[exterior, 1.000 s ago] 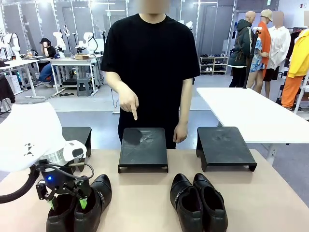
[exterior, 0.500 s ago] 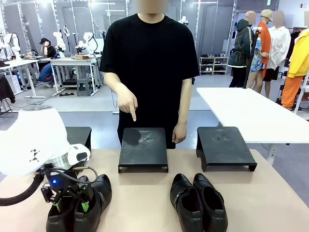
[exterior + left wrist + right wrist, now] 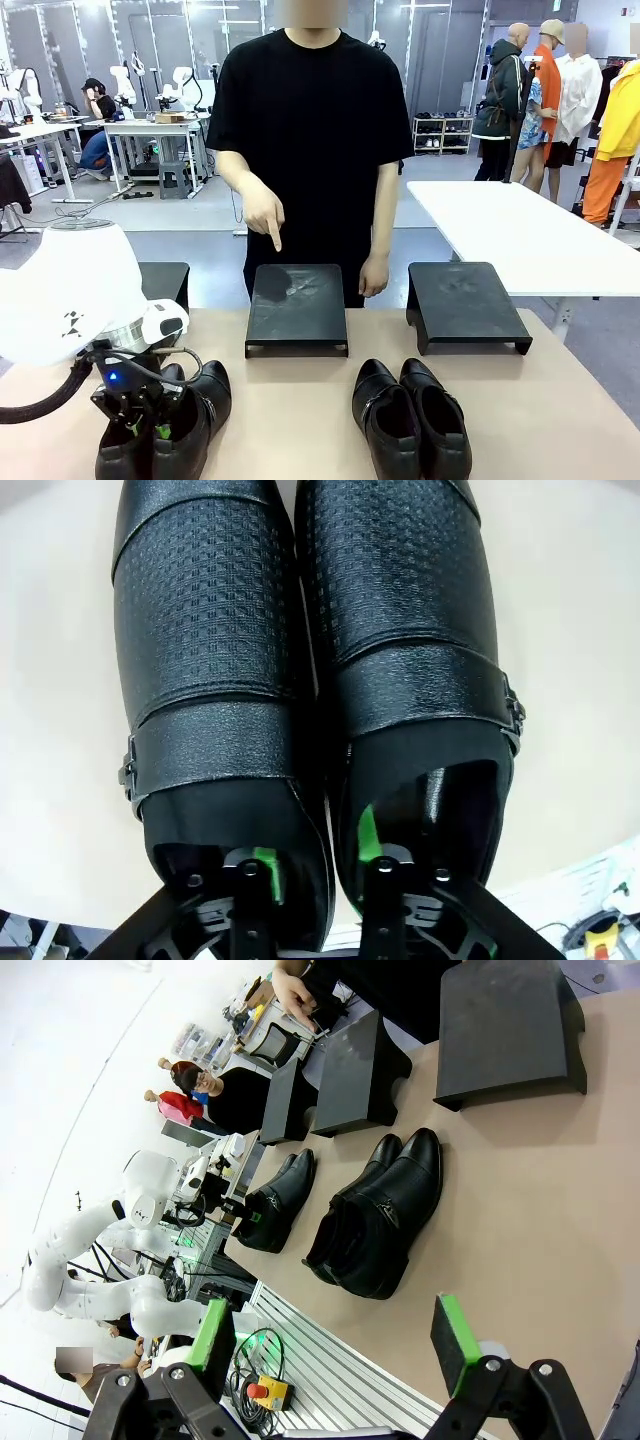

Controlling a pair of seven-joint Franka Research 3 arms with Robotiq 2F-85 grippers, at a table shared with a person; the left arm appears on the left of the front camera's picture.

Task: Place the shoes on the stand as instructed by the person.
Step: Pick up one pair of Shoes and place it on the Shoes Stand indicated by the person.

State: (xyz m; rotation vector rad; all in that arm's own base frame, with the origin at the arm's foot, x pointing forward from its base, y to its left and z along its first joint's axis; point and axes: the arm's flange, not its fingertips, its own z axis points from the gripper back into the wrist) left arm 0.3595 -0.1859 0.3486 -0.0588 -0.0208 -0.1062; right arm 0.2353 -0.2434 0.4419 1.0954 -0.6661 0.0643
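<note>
At the left end of the desk point(image 3: 300, 430), the left fingers point(image 3: 367, 836) are drawn narrow, one dipped inside each shoe of the left pair of shoes point(image 3: 205, 392). They pinch the two inner walls together on the near side of the left stand point(image 3: 165, 280). Across the desk the person point(image 3: 310, 120) points a hand point(image 3: 265, 215) down at the middle stand point(image 3: 297, 305), the right pair of shoes point(image 3: 410, 415) rests side by side on the desk near the right stand point(image 3: 465, 300), and the right fingers point(image 3: 455, 1338) hang wide apart and empty above the desk.
</note>
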